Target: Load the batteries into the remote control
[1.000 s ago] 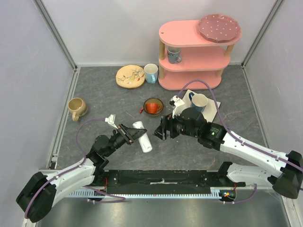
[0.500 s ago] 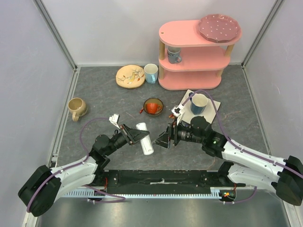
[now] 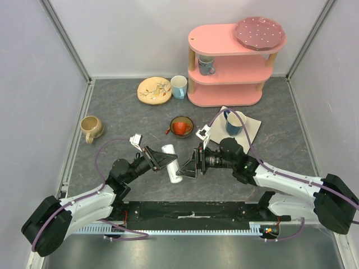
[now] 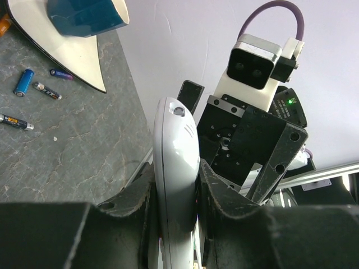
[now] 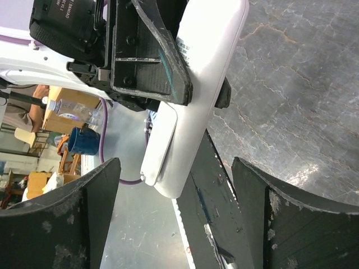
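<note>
My left gripper [image 3: 159, 159] is shut on the white remote control [image 3: 171, 162] and holds it above the table. In the left wrist view the remote [image 4: 175, 129] stands clamped between my left gripper's [image 4: 176, 168] jaws. My right gripper [image 3: 188, 167] is open and empty, its jaws spread on either side of the remote's free end. In the right wrist view [image 5: 175, 165] the remote [image 5: 205, 84] shows a thin white panel lifted slightly at that end. Several batteries [image 4: 24, 82] lie on the grey table beside the white plate; the top view does not show them.
A brown bowl [image 3: 181, 126] sits just behind the grippers. A blue cup [image 3: 235, 121] stands on a white plate [image 3: 253, 128]. A tan mug [image 3: 90, 128] is at the left. A patterned plate [image 3: 154, 90], a pale cup [image 3: 179, 86] and a pink shelf [image 3: 227, 67] stand at the back.
My right gripper has moved left and down toward the remote's free end. My left gripper has shifted slightly right with the remote in it.
</note>
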Robot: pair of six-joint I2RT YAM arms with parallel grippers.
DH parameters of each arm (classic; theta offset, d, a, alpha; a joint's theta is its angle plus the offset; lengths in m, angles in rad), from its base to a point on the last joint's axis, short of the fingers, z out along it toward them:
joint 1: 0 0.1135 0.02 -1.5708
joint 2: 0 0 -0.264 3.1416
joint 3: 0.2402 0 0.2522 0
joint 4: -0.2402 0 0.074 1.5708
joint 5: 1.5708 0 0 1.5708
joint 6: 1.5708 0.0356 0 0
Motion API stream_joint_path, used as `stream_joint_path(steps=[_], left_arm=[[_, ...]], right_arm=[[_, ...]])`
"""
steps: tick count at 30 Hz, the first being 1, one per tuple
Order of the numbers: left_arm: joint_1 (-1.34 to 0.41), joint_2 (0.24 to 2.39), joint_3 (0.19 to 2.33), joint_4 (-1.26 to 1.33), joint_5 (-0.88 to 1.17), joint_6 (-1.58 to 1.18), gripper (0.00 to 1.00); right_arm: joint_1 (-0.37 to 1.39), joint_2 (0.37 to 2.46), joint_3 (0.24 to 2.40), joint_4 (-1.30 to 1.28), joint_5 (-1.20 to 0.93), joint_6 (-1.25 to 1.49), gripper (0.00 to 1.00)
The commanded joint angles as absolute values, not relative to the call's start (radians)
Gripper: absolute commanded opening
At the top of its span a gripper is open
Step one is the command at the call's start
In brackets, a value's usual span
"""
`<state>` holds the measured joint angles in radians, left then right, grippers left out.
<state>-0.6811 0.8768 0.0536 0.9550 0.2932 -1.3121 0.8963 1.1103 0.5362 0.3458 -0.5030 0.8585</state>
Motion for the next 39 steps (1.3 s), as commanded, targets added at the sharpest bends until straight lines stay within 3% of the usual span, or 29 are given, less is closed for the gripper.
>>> stream_joint_path(steps=[1, 23, 27, 33, 39], left_arm=[[-0.683, 0.874, 0.095, 1.026, 0.318, -1.338, 0.02], [-0.683, 0.864, 0.106, 1.049, 0.337, -1.35, 0.02], [-0.683, 0.856, 0.103, 1.045, 0.336, -1.348, 0.02], [-0.683, 0.856, 0.097, 1.037, 0.331, -1.341, 0.02], [-0.683, 0.862, 0.106, 1.032, 0.331, -1.336, 0.02]], right_arm=[[0.894, 1.134, 0.528, 0.431, -0.551, 0.877, 0.87], [0.894, 1.259, 0.529, 0.56, -0.558, 0.953, 0.68], [0.894, 1.267, 0.531, 0.577, -0.568, 0.971, 0.68], [0.893, 1.262, 0.523, 0.65, -0.587, 1.022, 0.77], [0.9, 1.298, 0.528, 0.686, -0.617, 1.048, 0.69]])
